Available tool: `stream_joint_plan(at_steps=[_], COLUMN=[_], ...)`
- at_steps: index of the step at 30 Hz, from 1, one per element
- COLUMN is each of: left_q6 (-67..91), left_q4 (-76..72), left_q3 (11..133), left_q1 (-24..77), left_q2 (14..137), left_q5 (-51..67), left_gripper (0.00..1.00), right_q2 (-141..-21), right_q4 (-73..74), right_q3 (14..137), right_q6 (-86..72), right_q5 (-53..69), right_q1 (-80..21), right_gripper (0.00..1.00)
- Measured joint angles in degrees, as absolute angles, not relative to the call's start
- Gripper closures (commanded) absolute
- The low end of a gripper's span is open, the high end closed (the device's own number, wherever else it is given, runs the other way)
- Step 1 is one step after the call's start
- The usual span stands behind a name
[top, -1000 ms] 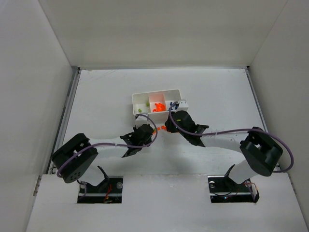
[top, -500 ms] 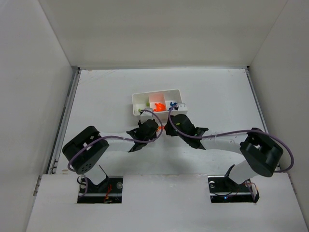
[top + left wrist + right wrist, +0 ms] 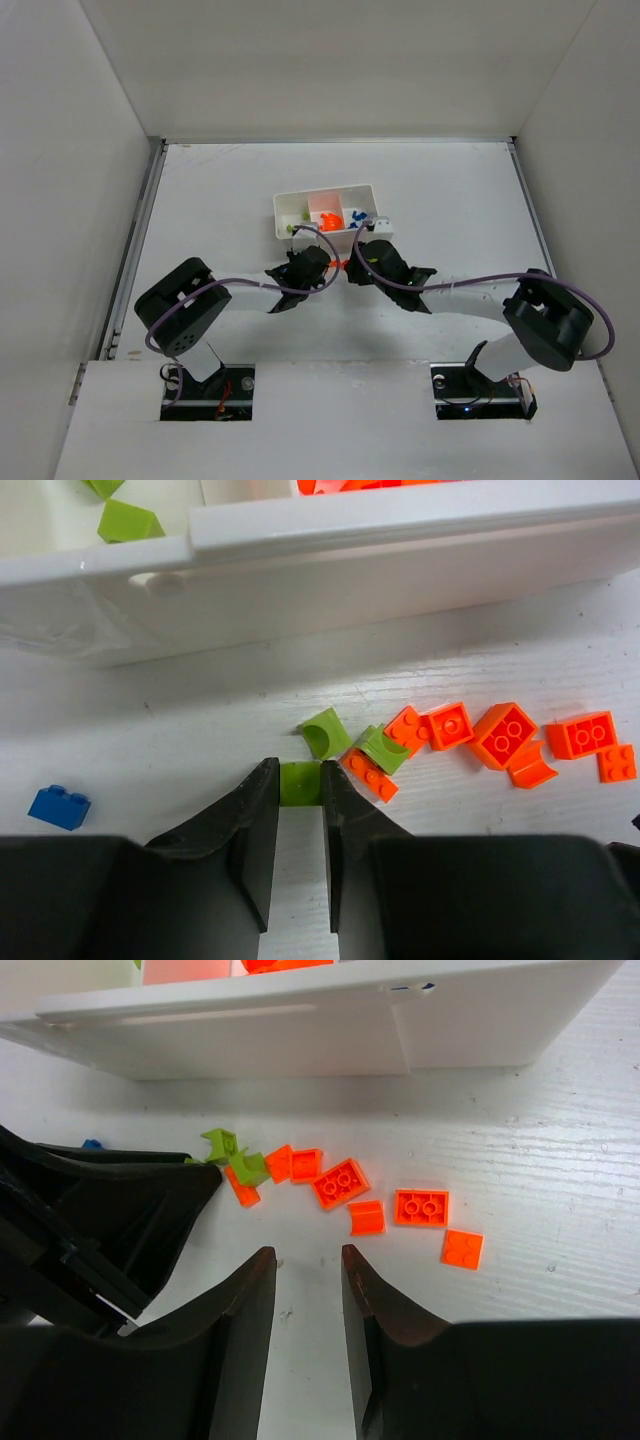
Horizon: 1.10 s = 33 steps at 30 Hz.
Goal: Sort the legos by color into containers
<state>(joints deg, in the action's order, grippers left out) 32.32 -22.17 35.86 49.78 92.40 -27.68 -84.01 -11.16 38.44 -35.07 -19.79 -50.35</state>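
Left claw [image 3: 300, 772] has moved forward, now pinching a lime green lego [image 3: 300, 786].

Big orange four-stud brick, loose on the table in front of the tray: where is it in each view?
Top external: not separable; only an orange cluster just in front of the tray.
Left wrist: big orange brick, right of centre, tilted, beside a curved orange piece.
Right wrist: same brick, centre.
Shared landmark: the tray's white front wall.

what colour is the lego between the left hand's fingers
The lego is lime green, clearest in the left wrist view.
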Motion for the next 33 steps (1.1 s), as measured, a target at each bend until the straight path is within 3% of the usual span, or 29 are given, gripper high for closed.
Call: stream_joint_plan(at_steps=[5, 9, 14, 19, 33], left_q6=[32.2, 32.1, 32.2, 32.1, 31.9], left_q4=[-18.9, -15.6, -15.6, -16.6, -20.4], left_q3=[35.0, 34.3, 36.0, 39.9, 45.3], left_q1=[49.8, 48.9, 43.9, 38.7, 32.4], left_q2=[89.1, 80.4, 73.5, 76.4, 88.9], left_q5=[-27.6, -27.1, -25.7, -23.5, -22.1], left_gripper=[0.87, 0.87, 0.86, 0.86, 0.78], right_q2=[-84.1, -85.8, -91.7, -95.9, -98.8], right_q4=[-11.2, -11.2, -11.3, -11.5, -12.2], right_q3=[38.4, 38.6, 41.0, 43.2, 46.1], right_q6=[-35.4, -35.3, -34.9, -34.8, -34.7], right_q5=[-19.7, -19.4, -18.2, -18.0, -18.7], right_q1=[-51.1, -52.0, -52.6, -52.6, -53.6], right_gripper=[0.62, 0.69, 0.68, 0.61, 0.60])
